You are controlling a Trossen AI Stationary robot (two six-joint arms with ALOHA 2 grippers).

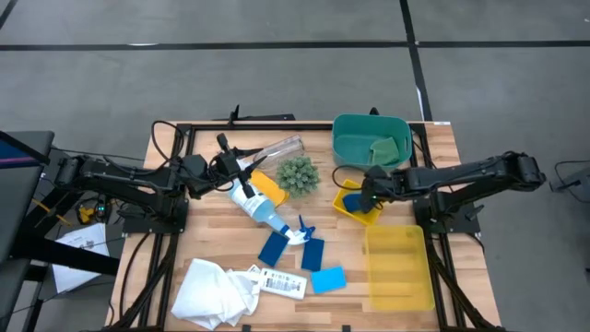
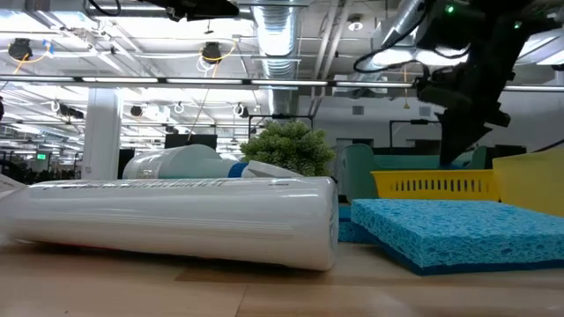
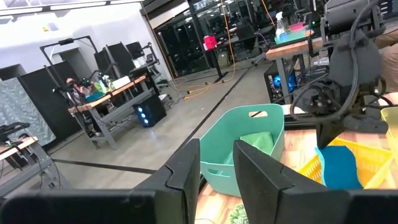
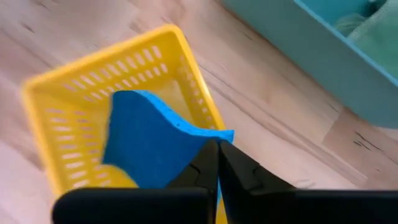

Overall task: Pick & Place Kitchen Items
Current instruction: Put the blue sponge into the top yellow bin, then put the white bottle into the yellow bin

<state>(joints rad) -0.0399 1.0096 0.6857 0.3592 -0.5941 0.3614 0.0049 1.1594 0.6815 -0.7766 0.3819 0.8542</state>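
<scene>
A blue sponge (image 4: 146,143) stands bent inside a small yellow basket (image 4: 68,106) right of the table's middle, and my right gripper (image 4: 217,155) is shut on it. My left gripper (image 3: 217,180) is raised and level over the table's left middle, open with nothing between its fingers. Below it, in the high view, lie a clear spray bottle (image 1: 263,210), a yellow sponge (image 1: 269,188) and a clear cup (image 1: 277,149) on its side. More blue sponges (image 1: 274,247) and a white cloth (image 1: 212,290) lie near the front edge. My right gripper pinches the blue sponge by its upper edge near a corner (image 4: 208,135) between its two fingers. The fingers slant down at it from above. The sponge curves away below the fingertips, and its lower part lies inside the yellow basket.
A teal bin (image 1: 355,152) at the back right holds a green sponge (image 1: 387,148). A larger yellow bin (image 1: 396,267) stands at the front right. A spiky green plant ball (image 1: 297,175) sits mid-table, and a white labelled tube (image 1: 281,283) lies beside the cloth.
</scene>
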